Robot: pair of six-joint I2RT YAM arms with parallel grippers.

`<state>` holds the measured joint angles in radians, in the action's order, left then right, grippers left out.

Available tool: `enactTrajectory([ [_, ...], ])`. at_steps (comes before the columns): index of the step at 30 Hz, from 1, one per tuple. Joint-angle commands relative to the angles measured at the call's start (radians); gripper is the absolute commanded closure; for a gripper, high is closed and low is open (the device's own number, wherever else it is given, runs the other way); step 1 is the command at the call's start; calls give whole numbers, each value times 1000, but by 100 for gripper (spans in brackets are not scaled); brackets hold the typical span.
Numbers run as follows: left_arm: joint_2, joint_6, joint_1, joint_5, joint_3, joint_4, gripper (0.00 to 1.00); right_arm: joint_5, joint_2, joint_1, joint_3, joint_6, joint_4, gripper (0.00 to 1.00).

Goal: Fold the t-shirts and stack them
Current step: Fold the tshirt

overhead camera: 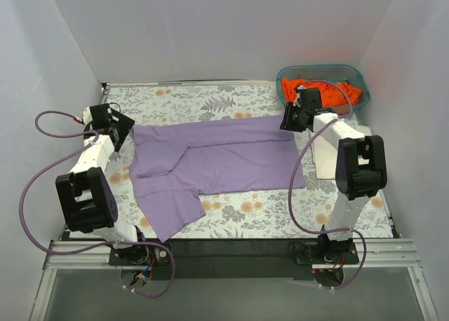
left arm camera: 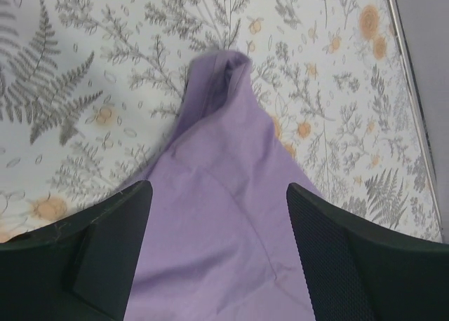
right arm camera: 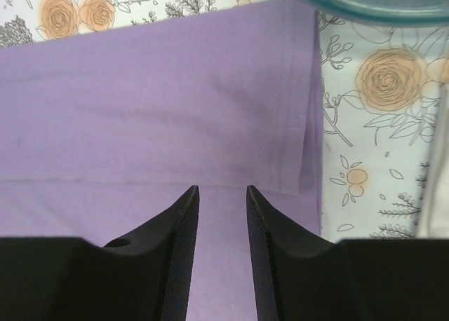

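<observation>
The purple shirt (overhead camera: pixel 217 156) is laid on the tabletop (overhead camera: pixel 280 216), long axis running left to right. The left tool (left arm camera: pixel 217 195) is parted wide over its left end, the right tool (right arm camera: pixel 221 195) narrowly over its hem; nothing is clamped.

Bright, even, diffuse light fills the overhead view. The white walls (overhead camera: pixel 210 26) bounce it back, and the shadows under the arms (overhead camera: pixel 95 174) are soft and faint. The right wall takes a weak warm tint beside the basket (overhead camera: pixel 354 76). In the left wrist view a soft grey shadow crosses the upper left of the surface (left arm camera: pixel 63 69), and the left fingers (left arm camera: pixel 91 258) sit dark along the bottom. In the right wrist view the right fingers (right arm camera: pixel 168 265) read almost black, and the basket rim at the top edge is blurred.
</observation>
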<state>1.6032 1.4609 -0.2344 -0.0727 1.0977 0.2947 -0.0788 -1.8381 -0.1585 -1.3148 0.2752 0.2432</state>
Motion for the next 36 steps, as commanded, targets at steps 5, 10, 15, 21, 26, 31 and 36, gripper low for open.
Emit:
enactTrajectory([
  [5, -179, 0, 43, 4, -163, 126, 28, 2, -81, 11, -15, 16, -13, 66],
  [10, -276, -75, 84, 25, -228, 175, 29, 63, -73, 45, 35, 24, -16, 66],
  [15, -347, -119, 202, 51, -262, 211, 29, 97, -23, 48, 57, 24, -12, 65],
  [21, -309, -181, 525, -122, -210, 245, 30, 126, 97, 22, 98, 12, 40, 41],
  [26, -201, -272, 665, -327, -147, 259, 30, 119, 219, -6, 166, 1, 102, 28],
  [31, -91, -353, 770, -447, -102, 241, 37, 44, 330, -12, 265, -1, 107, 27],
  [36, -16, -396, 811, -558, -90, 207, 41, -7, 402, -12, 321, 1, 105, 27],
])
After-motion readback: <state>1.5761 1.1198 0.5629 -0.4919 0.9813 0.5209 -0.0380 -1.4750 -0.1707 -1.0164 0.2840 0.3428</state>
